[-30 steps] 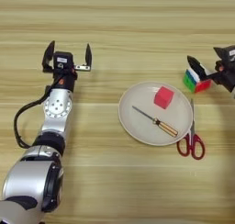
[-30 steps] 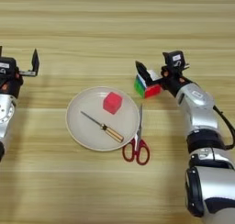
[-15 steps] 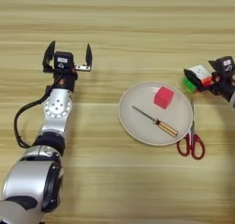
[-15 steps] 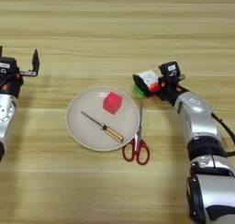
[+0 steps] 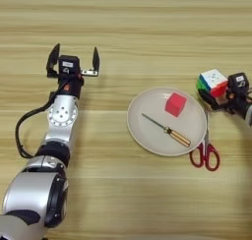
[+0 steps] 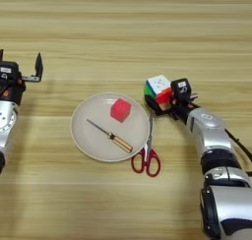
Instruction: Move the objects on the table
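While both arms reach over the table (image 5: 147,27), only the right one is at a task object; findings follow.

Right gripper (image 6: 165,99): low at the right of the table, open around the puzzle cube (image 6: 159,89), starting to close; one black finger shows under the cube's left side, the other is hidden behind it.
Puzzle cube: not yet held, white face uppermost, green and red faces toward the camera, just beside the plate's right rim. Whether its lower edge touches the wood cannot be told, though it appears to sit very low.
Left gripper (image 5: 73,61): at the left of the table, its two black fingers (image 5: 95,60) spread wide apart, nothing between them, touching no object.
Red cube (image 5: 175,104): inside the round beige plate (image 5: 142,131), in its upper right part, apart from both grippers.
Screwdriver (image 5: 166,130): lying diagonally in the plate, metal tip to the upper left, wooden handle to the lower right, near the red cube but not touching it.
Scissors (image 6: 147,153): red-handled, on the wood against the plate's right rim, blades pointing up toward the puzzle cube, handles nearest the camera.
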`<state>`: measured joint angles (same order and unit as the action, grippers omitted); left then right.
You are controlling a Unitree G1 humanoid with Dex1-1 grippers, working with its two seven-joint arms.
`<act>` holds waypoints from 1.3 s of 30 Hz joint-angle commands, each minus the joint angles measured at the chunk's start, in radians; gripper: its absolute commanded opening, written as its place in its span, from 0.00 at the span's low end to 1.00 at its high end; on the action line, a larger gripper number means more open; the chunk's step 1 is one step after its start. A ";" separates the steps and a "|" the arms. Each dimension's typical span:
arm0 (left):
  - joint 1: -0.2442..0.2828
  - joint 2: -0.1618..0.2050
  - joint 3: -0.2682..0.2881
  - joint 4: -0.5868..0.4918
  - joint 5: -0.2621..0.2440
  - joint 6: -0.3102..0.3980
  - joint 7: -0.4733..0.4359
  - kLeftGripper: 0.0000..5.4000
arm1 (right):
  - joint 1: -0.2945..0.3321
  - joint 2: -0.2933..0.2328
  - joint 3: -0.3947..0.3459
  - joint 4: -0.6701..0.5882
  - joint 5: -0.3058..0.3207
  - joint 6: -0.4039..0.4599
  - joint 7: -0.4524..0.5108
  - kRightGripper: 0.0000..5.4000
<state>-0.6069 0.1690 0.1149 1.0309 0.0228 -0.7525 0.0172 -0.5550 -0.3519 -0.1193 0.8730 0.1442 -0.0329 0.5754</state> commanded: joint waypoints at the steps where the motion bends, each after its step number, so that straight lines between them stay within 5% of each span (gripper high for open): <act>1: -0.013 -0.003 -0.003 0.000 0.006 0.006 0.005 1.00 | -0.030 -0.004 -0.002 0.013 -0.005 -0.016 -0.002 0.91; 16: -0.013 -0.003 -0.005 -0.001 0.007 0.007 0.004 1.00 | -0.042 -0.004 -0.007 0.016 -0.005 -0.068 -0.015 0.61; 31: -0.016 -0.004 -0.006 0.002 0.008 0.009 0.006 1.00 | -0.049 -0.007 -0.012 0.014 0.005 -0.076 0.001 0.61; 39: -0.019 -0.005 -0.006 0.005 0.008 0.012 0.008 1.00 | -0.026 -0.007 -0.009 -0.149 0.030 -0.062 0.040 0.61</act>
<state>-0.6076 0.1676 0.1131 1.0310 0.0238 -0.7516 0.0180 -0.5777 -0.3518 -0.1279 0.7941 0.1625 -0.1000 0.6016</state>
